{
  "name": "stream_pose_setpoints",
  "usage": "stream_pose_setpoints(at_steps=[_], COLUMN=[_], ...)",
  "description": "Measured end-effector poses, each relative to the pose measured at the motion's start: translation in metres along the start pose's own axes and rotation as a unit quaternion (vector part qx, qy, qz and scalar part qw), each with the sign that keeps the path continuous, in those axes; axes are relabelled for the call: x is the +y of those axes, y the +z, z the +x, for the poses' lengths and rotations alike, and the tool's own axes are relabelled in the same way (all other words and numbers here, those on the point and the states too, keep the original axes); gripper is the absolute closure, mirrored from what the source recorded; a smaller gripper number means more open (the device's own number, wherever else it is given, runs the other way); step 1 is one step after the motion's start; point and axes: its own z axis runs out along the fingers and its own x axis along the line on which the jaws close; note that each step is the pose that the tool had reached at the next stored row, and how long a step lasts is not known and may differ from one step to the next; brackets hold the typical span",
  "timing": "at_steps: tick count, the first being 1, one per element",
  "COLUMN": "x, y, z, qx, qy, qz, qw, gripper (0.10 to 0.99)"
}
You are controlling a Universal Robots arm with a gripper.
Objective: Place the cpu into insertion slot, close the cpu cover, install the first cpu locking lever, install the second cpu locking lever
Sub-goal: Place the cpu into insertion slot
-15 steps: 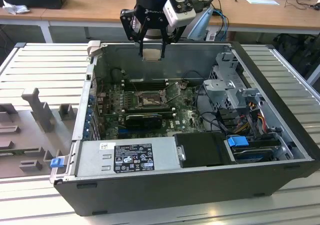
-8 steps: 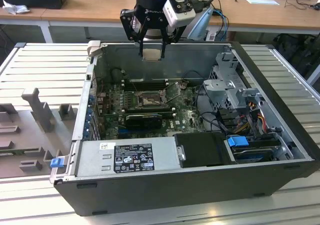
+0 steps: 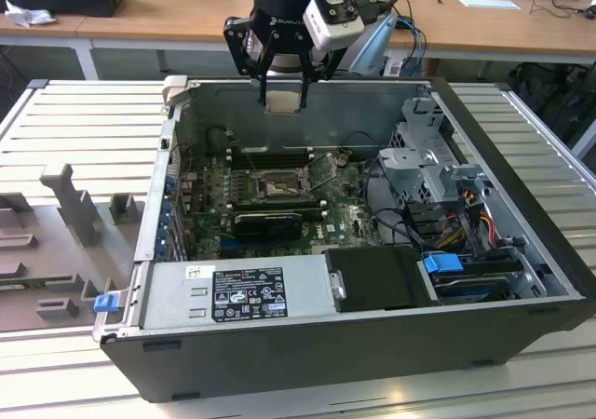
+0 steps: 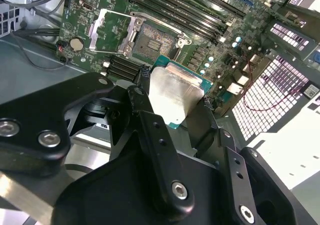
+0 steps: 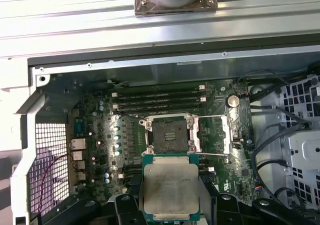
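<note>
My gripper (image 3: 281, 95) hangs over the back of the open computer case, shut on the cpu (image 3: 281, 103), a pale silvery square chip with a green edge. In both wrist views the cpu (image 5: 171, 187) (image 4: 172, 97) sits flat between the black fingers (image 4: 143, 92). Below it on the green board lies the insertion slot (image 3: 277, 188) (image 5: 170, 135) (image 4: 156, 42), its dark centre bare. The cpu cover (image 5: 214, 135) (image 4: 112, 31) stands swung open beside the slot. Thin wire levers (image 5: 212, 116) are raised off the slot's frame.
Long black memory slots (image 5: 157, 99) run along the slot's far side, and a black card (image 3: 268, 221) lies in front of it. A power supply (image 3: 233, 293), a drive cage (image 3: 433, 163) and loose cables (image 3: 466, 214) crowd the case. Grey fixtures (image 3: 70, 205) stand on the exterior view's left.
</note>
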Motion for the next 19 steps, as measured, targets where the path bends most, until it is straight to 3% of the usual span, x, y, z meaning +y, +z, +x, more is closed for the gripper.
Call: stream_pose_setpoints(at_steps=[19], x=[0.0000], y=[0.0001], z=[0.0000], qx=[-0.0008], qy=[0.009], qz=[-0.0002], qw=[1.0000], gripper=[0.553])
